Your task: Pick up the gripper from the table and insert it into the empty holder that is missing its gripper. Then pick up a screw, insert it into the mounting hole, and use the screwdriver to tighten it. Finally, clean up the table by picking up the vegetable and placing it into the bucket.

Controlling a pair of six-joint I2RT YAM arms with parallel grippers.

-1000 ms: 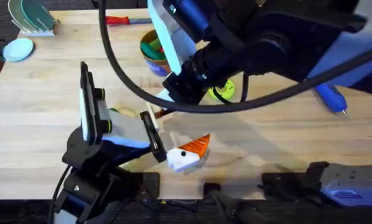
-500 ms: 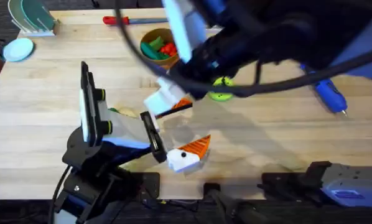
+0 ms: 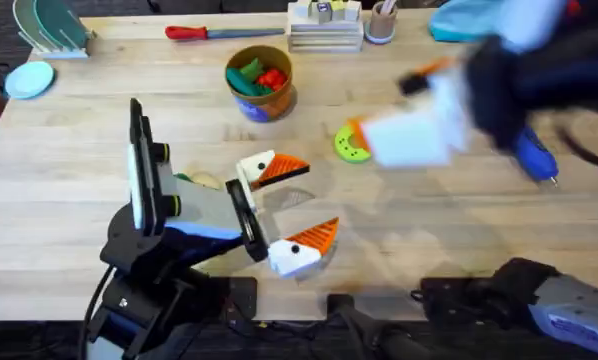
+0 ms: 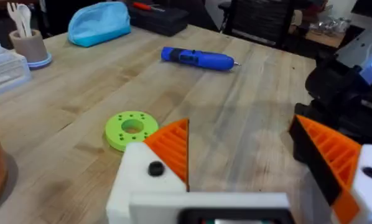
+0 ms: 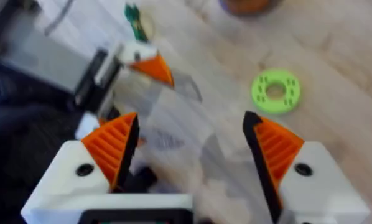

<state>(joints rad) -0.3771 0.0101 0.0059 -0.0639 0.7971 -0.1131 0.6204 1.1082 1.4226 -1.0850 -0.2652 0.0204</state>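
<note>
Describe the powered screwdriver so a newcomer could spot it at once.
Start at the wooden table and go to its right side, past the flat green ring. The screwdriver lies there alone: a thick bright-blue cylinder with a thin bit, unlike the slim red-handled screwdriver at the far edge.

Open wood lay between the left gripper [image 3: 284, 215] and the screwdriver [image 3: 532, 155], with the flat green ring [image 3: 352, 147] the one low obstacle there. The right gripper [image 3: 419, 115], jaws apart, hung blurred above that stretch. The bucket [image 3: 260, 82] stood farther back, near the table's [image 3: 439, 240] far edge.
</note>
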